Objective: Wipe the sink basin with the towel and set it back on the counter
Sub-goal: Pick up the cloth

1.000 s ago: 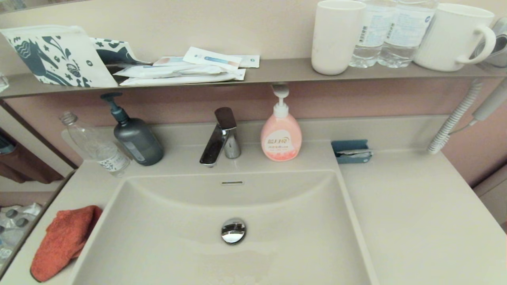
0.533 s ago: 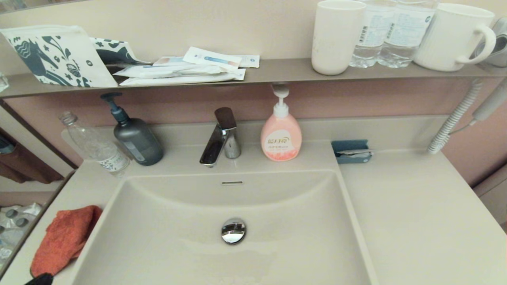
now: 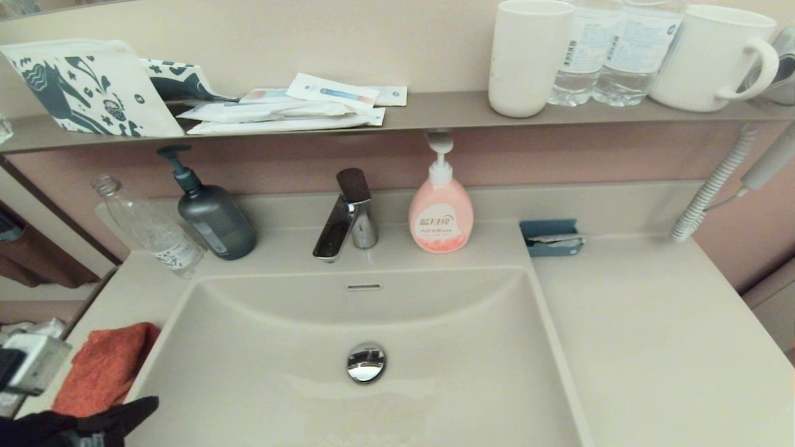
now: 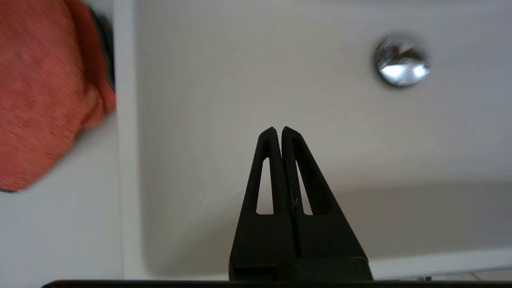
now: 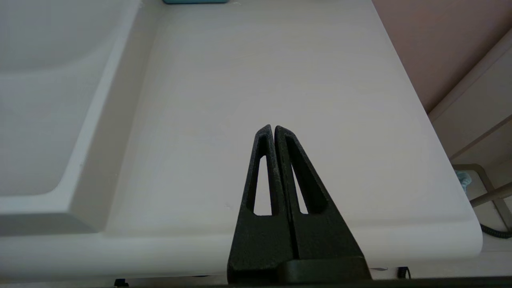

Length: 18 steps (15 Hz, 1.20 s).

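Observation:
The orange-red towel (image 3: 102,369) lies crumpled on the counter's narrow left strip, beside the rim of the cream sink basin (image 3: 261,335). My left gripper (image 3: 149,405) reaches in from the lower left, shut and empty, its tip over the basin's near left corner just right of the towel. In the left wrist view the towel (image 4: 44,92) lies off to one side of the shut gripper (image 4: 279,129), apart from it, with the chrome drain plug (image 4: 401,62) farther off. My right gripper (image 5: 272,127) is shut and empty over the right-hand counter (image 5: 260,80).
Along the back of the counter stand a clear bottle (image 3: 149,230), a dark pump bottle (image 3: 214,217), the faucet (image 3: 345,217), a pink soap bottle (image 3: 440,211) and a blue holder (image 3: 551,238). The wall shelf (image 3: 435,108) holds cups and packets. The wide right counter (image 3: 652,347) is bare.
My left arm has come into the head view from the lower left and moved up beside the towel's near end. The towel has not moved.

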### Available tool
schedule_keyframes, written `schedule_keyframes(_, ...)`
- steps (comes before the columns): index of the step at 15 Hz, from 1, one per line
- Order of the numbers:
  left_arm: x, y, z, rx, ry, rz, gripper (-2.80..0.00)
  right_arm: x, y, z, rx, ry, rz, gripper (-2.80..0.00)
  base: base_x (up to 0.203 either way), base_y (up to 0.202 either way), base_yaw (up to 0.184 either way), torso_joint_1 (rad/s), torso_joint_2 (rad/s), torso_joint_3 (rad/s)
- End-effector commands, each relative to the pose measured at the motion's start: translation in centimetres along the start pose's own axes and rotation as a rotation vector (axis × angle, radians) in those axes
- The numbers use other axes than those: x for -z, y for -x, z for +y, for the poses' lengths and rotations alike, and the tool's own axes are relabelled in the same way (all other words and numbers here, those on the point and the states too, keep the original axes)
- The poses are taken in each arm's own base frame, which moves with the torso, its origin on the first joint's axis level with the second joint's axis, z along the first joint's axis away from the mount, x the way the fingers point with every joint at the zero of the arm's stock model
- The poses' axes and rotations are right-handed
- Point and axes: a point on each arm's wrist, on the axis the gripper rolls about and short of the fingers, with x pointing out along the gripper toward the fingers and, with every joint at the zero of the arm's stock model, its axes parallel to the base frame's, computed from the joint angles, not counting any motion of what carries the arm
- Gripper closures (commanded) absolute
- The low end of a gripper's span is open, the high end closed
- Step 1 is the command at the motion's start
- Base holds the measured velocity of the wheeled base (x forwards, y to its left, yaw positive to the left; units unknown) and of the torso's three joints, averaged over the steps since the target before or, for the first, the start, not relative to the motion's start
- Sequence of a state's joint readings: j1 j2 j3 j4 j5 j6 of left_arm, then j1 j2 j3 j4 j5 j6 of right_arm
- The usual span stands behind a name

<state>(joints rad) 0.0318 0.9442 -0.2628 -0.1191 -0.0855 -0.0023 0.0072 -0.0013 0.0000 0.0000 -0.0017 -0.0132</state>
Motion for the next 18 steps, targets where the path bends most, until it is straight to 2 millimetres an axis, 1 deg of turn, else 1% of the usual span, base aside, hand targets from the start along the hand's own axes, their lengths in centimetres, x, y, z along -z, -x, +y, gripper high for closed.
schedule_keyframes(1, -0.4, -3.1, 0.6, -0.021, 0.026, 0.16, 0.0, 0.0, 0.0, 0.0, -0.001, 0.001, 0.001, 0.0, 0.0, 0.0, 0.0, 0.0, 0.0, 0.0)
schedule_keyframes(4, -2.2, -6.2, 2.4, -0.091, 0.077, 0.24, 0.0, 0.0, 0.0, 0.0, -0.001, 0.001, 0.001, 0.0, 0.0, 0.0, 0.0, 0.0, 0.0, 0.0)
schedule_keyframes(5, -3.2, -6.8, 3.2, -0.12, 0.076, 0.229, 0.0, 0.0, 0.0, 0.0, -0.001, 0.001, 0.001, 0.0, 0.0, 0.0, 0.0, 0.0, 0.0, 0.0)
schedule_keyframes(7, -4.4, -6.3, 4.3, -0.166, 0.026, 0.191, 0.0, 0.0, 0.0, 0.0, -0.001, 0.001, 0.001, 0.0, 0.0, 0.0, 0.0, 0.0, 0.0, 0.0)
schedule_keyframes(8, -4.8, -5.6, 4.6, -0.184, 0.012, 0.175, 0.0, 0.0, 0.0, 0.0, -0.001, 0.001, 0.0, 0.0, 0.0, 0.0, 0.0, 0.0, 0.0, 0.0)
schedule_keyframes(9, -5.2, -4.3, 4.6, -0.2, 0.008, 0.169, 0.0, 0.0, 0.0, 0.0, -0.001, 0.001, 0.001, 0.0, 0.0, 0.0, 0.0, 0.0, 0.0, 0.0)
schedule_keyframes(10, -5.7, -2.9, 4.6, -0.214, 0.013, 0.166, -2.8, 0.0, 0.0, 0.0, -0.001, 0.001, 0.001, 0.0, 0.0, 0.0, 0.0, 0.0, 0.0, 0.0)
schedule_keyframes(11, -6.2, -1.5, 4.6, -0.23, 0.022, 0.151, -2.8, 0.0, 0.0, 0.0, -0.001, 0.001, 0.001, 0.0, 0.0, 0.0, 0.0, 0.0, 0.0, 0.0)
schedule_keyframes(12, -6.5, -0.8, 4.8, -0.244, 0.029, 0.138, -2.8, 0.0, 0.0, 0.0, -0.001, 0.001, 0.001, 0.0, 0.0, 0.0, 0.0, 0.0, 0.0, 0.0)
schedule_keyframes(13, -6.5, -0.7, 5.1, -0.255, 0.025, 0.142, -2.8, 0.0, 0.0, 0.0, -0.001, 0.001, 0.001, 0.0, 0.0, 0.0, 0.0, 0.0, 0.0, 0.0)
schedule_keyframes(15, -6.2, -1.1, 5.7, -0.267, 0.041, 0.174, -2.8, 0.0, 0.0, 0.0, -0.001, 0.001, 0.001, 0.0, 0.0, 0.0, 0.0, 0.0, 0.0, 0.0)
schedule_keyframes(16, -6.0, -1.9, 6.3, -0.266, 0.062, 0.21, -2.8, 0.0, 0.0, 0.0, -0.001, 0.001, 0.001, 0.0, 0.0, 0.0, 0.0, 0.0, 0.0, 0.0)
schedule_keyframes(17, -5.7, -2.7, 7.4, -0.268, 0.078, 0.239, -2.8, 0.0, 0.0, 0.0, -0.001, 0.001, 0.001, 0.0, 0.0, 0.0, 0.0, 0.0, 0.0, 0.0)
schedule_keyframes(18, -5.4, -3.0, 8.6, -0.273, 0.08, 0.245, -2.8, 0.0, 0.0, 0.0, -0.001, 0.001, 0.001, 0.0, 0.0, 0.0, 0.0, 0.0, 0.0, 0.0)
